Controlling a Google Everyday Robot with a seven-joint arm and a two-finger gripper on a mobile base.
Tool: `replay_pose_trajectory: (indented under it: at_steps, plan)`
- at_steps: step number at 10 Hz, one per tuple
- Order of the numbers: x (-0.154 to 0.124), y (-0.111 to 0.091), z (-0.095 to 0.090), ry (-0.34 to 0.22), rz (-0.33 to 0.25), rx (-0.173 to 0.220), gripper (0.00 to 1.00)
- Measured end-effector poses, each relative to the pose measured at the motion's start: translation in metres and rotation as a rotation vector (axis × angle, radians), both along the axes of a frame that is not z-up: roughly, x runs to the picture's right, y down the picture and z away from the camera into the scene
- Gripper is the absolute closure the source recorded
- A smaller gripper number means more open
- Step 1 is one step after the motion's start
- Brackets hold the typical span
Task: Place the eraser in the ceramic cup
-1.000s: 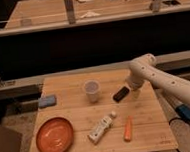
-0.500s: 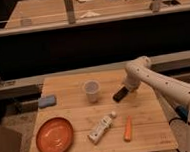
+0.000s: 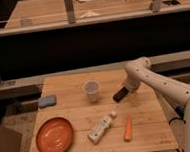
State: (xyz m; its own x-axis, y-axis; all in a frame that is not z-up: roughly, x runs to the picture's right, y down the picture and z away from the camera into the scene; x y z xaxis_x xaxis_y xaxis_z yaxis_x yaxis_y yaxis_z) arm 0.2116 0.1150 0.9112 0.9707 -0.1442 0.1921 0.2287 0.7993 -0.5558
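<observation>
1. 1 gripper (image 3: pixel 128 90) reaching down at the eraser (image 3: pixel 120 95); not possible telling whether clasping it or merely meeting it.
2. Lying on the wooden table (image 3: pixel 71 112), near the upright ceramic cup (image 3: pixel 91 90), outside it.
3. Sharing the table with 1 orange plate (image 3: pixel 54 135), 1 blue-grey block (image 3: pixel 47 101), 1 white bottle (image 3: pixel 101 128), 1 orange marker (image 3: pixel 128 129).

White ceramic cup (image 3: pixel 92 90); black eraser (image 3: pixel 119 95) just right of it, at the white arm's (image 3: pixel 154 80) hand (image 3: pixel 125 90). Orange plate (image 3: pixel 54 135), blue-grey block (image 3: pixel 47 101), orange stick (image 3: pixel 128 129), white bottle (image 3: pixel 100 128), light wooden bench (image 3: pixel 150 136).
</observation>
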Motion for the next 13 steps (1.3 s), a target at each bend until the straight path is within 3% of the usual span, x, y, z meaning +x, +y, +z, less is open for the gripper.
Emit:
replay_pose_trajectory:
  at_steps: [4, 6, 9, 11, 13]
  plan:
    - [0.0008, -0.0016, -0.0011, 0.007, -0.015, -0.002, 0.20]
    - [-0.0008, -0.0018, 0.0007, 0.006, -0.023, -0.003, 0.27]
    - [-0.0005, -0.0003, 0.0029, 0.003, -0.030, -0.016, 0.20]
    - [-0.0001, 0.0001, 0.0032, 0.003, -0.039, -0.014, 0.29]
    - [0.0013, -0.0086, -0.0041, 0.004, -0.050, -0.002, 0.52]
